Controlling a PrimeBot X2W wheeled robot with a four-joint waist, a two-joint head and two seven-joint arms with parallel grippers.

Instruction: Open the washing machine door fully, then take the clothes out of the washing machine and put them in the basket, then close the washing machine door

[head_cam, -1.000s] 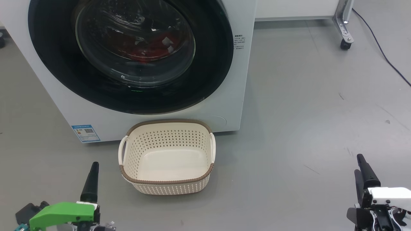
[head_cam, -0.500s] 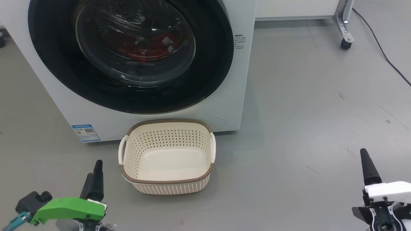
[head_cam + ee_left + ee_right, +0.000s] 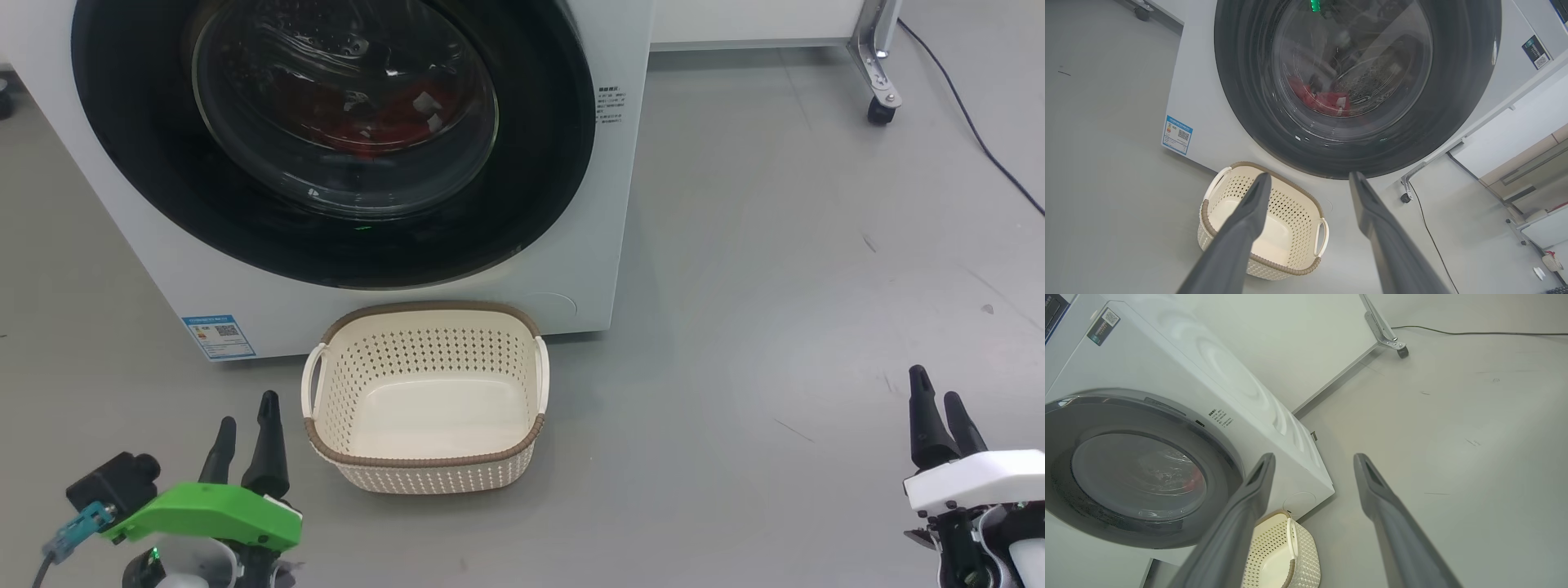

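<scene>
The white washing machine (image 3: 571, 261) fills the upper left of the head view. Its door (image 3: 531, 188), black-rimmed with a glass bowl, lies shut against the front. Red clothes (image 3: 392, 114) show through the glass, and again in the left wrist view as clothes (image 3: 1323, 100). The cream basket (image 3: 424, 474) stands empty on the floor right before the machine. My left gripper (image 3: 245, 412) hovers low, just left of the basket, open and empty. Far to the right, my right gripper (image 3: 931, 388) is open over bare floor with nothing between its fingers.
A metal leg on a caster (image 3: 878, 113) stands at the back right, with a black cable (image 3: 971, 122) running across the grey floor beside it. A blue label (image 3: 217, 336) marks the machine's lower left corner.
Both grippers have turned at the wrist, so each now shows two fingertips instead of one. The left moved right toward the basket; the right rose slightly.
</scene>
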